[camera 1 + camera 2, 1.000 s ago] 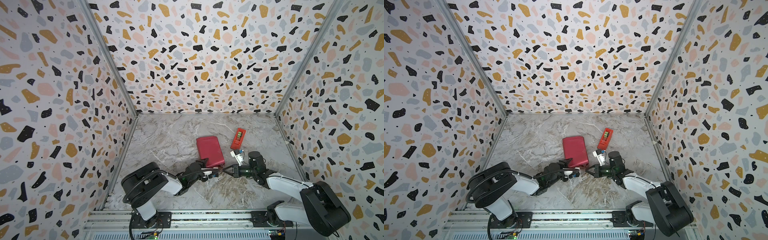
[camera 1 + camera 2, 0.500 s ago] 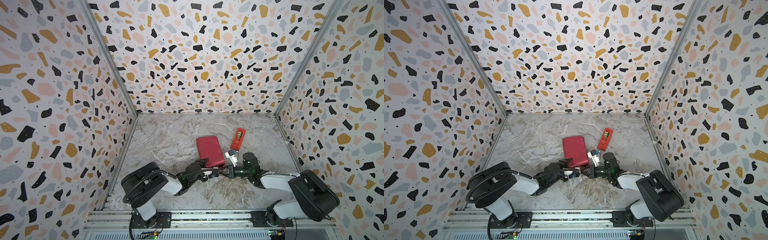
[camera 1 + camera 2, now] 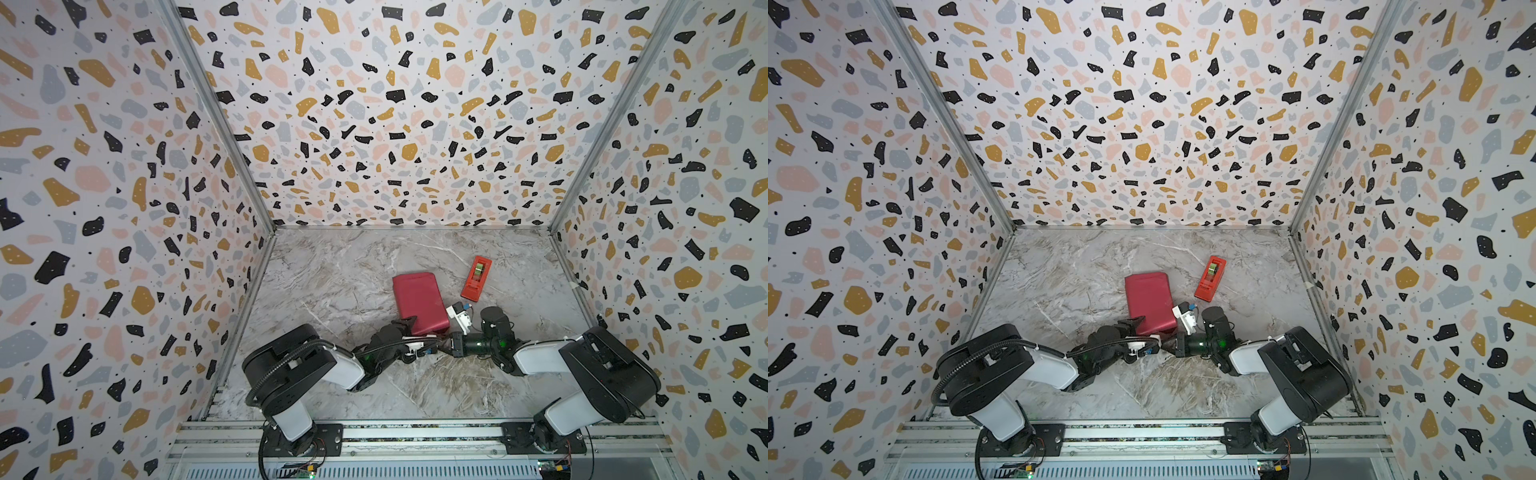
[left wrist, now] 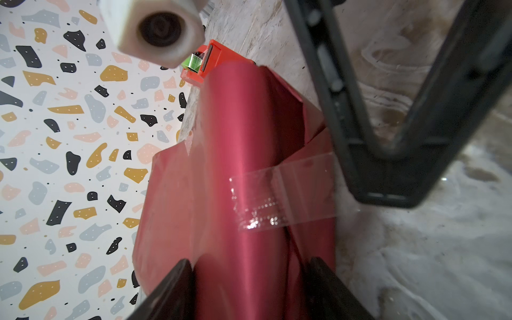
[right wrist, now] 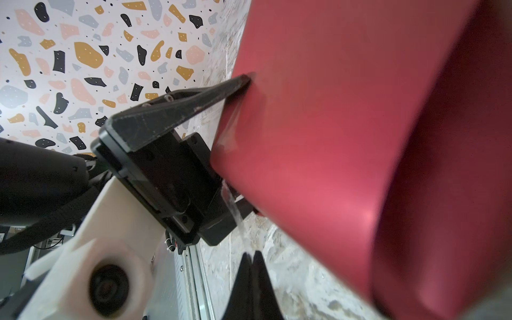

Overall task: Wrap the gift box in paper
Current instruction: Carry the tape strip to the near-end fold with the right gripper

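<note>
Your left pincer clamps the near end of the parcel, its two fingers pressing on opposite sides of the crimson paper. The paper hides the gift box completely. The parcel lies flat near the middle of the marble counter. The red-orange tape dispenser sits near its far right corner, not touching. Your right pincer has its jaws pressed together, with the tips at the parcel's near right corner. There a clear tape strip crosses the folded paper.

Glossy paper, marble-look tabletop
</note>
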`<state>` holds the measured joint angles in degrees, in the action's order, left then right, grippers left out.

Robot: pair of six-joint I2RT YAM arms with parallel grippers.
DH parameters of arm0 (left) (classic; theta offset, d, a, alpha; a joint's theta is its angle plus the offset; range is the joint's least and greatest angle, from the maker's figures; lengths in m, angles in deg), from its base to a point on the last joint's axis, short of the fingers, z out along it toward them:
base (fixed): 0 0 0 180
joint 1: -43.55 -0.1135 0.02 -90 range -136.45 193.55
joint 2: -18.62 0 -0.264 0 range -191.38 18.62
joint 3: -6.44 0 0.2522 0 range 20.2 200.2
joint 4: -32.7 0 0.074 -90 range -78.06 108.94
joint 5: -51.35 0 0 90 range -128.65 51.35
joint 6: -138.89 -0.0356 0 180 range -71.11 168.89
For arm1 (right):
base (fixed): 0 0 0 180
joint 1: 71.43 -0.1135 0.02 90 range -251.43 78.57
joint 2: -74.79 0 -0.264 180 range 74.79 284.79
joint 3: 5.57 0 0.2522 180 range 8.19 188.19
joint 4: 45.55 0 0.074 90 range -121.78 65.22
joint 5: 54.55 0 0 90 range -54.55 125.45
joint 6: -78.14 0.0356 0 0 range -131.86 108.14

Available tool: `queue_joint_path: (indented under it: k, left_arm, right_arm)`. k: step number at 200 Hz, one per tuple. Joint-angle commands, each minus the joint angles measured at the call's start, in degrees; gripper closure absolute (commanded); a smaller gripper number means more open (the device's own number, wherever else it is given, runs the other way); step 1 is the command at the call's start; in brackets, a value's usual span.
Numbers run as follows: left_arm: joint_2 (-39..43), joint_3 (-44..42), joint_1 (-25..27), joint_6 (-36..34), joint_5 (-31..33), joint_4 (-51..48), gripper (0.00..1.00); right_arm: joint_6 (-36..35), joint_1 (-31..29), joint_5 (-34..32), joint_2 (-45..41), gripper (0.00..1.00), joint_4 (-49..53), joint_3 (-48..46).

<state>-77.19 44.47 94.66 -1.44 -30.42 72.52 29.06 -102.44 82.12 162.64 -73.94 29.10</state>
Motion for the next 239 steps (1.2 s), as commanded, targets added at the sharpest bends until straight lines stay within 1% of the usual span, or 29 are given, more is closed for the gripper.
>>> queue_joint_path:
  k: [1, 107, 239]
  left_arm:
    - [-0.78, 0.51, -0.39, 0.75, -0.93, -4.21, 0.34]
    - [-0.87, 0.82, -0.40, 0.61, -1.20, -4.75, 0.35]
    - [-0.87, 0.87, -0.38, 0.48, -1.37, -5.15, 0.35]
  right_arm:
    - [-0.32, -0.24, -0.23, 0.21, 1.00, -1.46, 1.50]
    - [-0.70, 0.16, -0.53, 0.28, 1.00, -1.36, 1.64]
    - [-0.68, 0.90, -2.55, 2.01, 1.00, 0.48, 3.45]
